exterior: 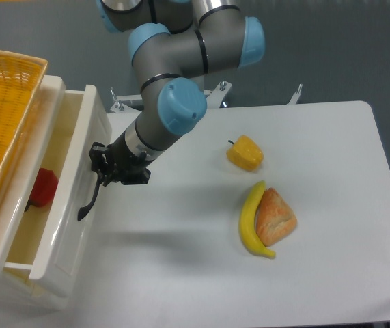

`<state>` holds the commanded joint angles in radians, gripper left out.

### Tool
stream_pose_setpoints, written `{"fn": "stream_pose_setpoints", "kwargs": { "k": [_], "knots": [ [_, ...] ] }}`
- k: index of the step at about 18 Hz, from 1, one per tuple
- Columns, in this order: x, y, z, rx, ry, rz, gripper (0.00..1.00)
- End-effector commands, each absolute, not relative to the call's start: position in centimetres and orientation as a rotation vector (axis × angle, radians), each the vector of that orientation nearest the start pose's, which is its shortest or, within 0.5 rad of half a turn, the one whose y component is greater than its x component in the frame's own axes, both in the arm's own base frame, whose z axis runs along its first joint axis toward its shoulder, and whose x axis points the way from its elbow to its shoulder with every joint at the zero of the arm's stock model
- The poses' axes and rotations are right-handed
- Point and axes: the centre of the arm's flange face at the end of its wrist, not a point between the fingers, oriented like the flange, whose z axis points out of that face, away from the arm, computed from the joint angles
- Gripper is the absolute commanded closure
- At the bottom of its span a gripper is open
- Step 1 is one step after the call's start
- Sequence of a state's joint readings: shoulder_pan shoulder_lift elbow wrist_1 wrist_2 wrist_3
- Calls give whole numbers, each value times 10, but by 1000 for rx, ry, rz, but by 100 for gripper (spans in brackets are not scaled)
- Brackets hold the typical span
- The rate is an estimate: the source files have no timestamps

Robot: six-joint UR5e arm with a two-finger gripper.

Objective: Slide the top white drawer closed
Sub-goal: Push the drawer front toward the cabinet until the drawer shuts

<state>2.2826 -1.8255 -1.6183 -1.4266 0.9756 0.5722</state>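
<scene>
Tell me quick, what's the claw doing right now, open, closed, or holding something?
Claw: pressed against the front of the top white drawer by its dark handle; open or closed cannot be told.

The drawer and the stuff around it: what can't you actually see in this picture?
- Red fruit in the drawer: partly under the cabinet top.
- Basket: cut off by the left edge.
- Gripper: dark against the handle; open or shut unclear.
</scene>
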Motion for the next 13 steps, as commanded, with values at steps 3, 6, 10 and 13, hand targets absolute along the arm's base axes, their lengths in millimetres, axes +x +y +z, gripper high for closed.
{"fn": "stream_pose_setpoints", "kwargs": {
  "k": [3,6,10,13],
  "knots": [
    [-221,555,361,-2785,-277,-825,82],
    [-212,559,361,-2793,-262,-828,82],
    [-204,562,362,-2797,-253,-830,82],
    [-200,563,362,-2799,-244,-832,82]
  ]
}}
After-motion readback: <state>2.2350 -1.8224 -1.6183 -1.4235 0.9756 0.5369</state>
